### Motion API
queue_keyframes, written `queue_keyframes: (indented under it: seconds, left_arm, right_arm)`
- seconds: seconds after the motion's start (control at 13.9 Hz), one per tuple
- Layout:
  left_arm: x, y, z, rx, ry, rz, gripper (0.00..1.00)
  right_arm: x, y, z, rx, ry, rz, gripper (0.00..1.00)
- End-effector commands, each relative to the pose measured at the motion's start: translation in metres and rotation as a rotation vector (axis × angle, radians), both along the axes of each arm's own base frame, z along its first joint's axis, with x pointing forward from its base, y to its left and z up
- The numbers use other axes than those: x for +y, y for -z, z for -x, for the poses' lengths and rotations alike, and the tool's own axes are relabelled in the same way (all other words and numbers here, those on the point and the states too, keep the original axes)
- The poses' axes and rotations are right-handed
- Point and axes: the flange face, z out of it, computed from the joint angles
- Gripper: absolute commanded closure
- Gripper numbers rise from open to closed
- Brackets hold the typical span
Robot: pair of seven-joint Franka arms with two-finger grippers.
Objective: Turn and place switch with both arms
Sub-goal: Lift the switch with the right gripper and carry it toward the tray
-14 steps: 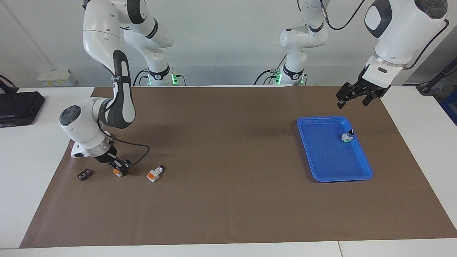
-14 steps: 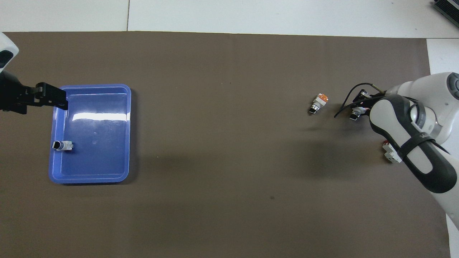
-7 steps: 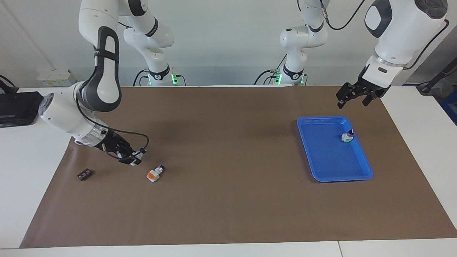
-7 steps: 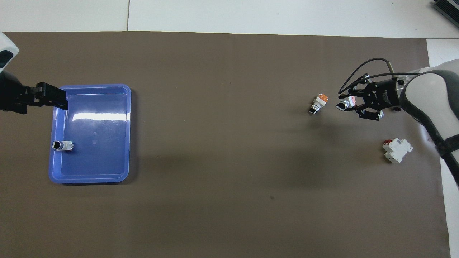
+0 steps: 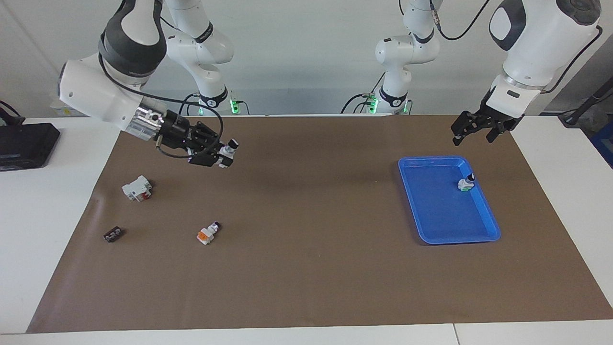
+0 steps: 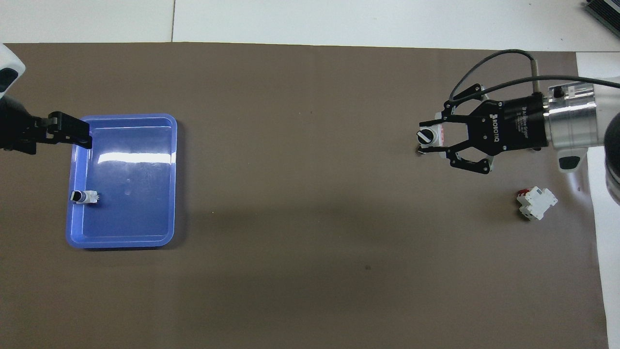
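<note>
I have the switch [image 5: 229, 152] held tight in my right gripper [image 5: 221, 154]. The gripper is up in the air, over the brown mat [image 5: 306, 268] at the right arm's end of the table. It tilts about halfway between flat and straight down, and the black tip of the switch pokes out past the fingers, toward the middle of the table. In the overhead view the round tip shows clearly at the front of the fingers [image 6: 438, 150].

Down below my right gripper another switch [image 5: 207, 234] just like it lies on the mat. A white block with a red part [image 5: 137, 188] and a small dark piece [image 5: 113, 234] lie there too.

My left gripper [image 5: 473, 132] hangs in the air by the corner of the blue tray [image 5: 488, 235] nearest the robots. Its fingers look spread apart and hold nothing. It waits there. A white-and-green switch [image 5: 465, 183] is in the tray, under and a bit forward of that gripper.

I think I am at the carry step: the switch is picked up and must go across to the other arm. Next I should bring it to the middle, tip first, so the left gripper can come and grab the free end. I must keep my squeeze on until the other gripper has it.
</note>
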Motion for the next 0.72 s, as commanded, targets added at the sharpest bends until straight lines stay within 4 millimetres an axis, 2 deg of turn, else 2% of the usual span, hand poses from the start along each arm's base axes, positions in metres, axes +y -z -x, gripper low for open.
queue_keyframes:
  seconds: [0.0,0.07,0.29,0.43,0.57,0.65]
  left_arm:
    - [0.000,-0.001,0.007,-0.003,-0.010,0.011,0.00]
    - [0.000,-0.002,0.007,-0.005,-0.010,0.011,0.00]
    - [0.000,-0.002,0.007,-0.005,-0.010,0.011,0.00]
    - [0.000,-0.002,0.007,-0.003,-0.010,0.011,0.00]
    - [-0.007,-0.007,0.010,-0.017,0.002,0.011,0.00]
    - [-0.008,-0.008,0.009,-0.022,0.004,0.011,0.00]
  right_arm:
    - [0.052,-0.008,0.010,0.091,0.016,-0.047,1.00]
    - [0.077,-0.011,0.013,0.082,0.008,-0.044,1.00]
    - [0.153,-0.018,0.019,0.058,0.121,-0.046,1.00]
    - [0.177,-0.018,0.024,0.062,0.137,-0.052,1.00]
    - [0.179,-0.016,0.015,0.051,0.194,-0.091,1.00]
    - [0.182,-0.006,0.012,0.059,0.191,-0.085,1.00]
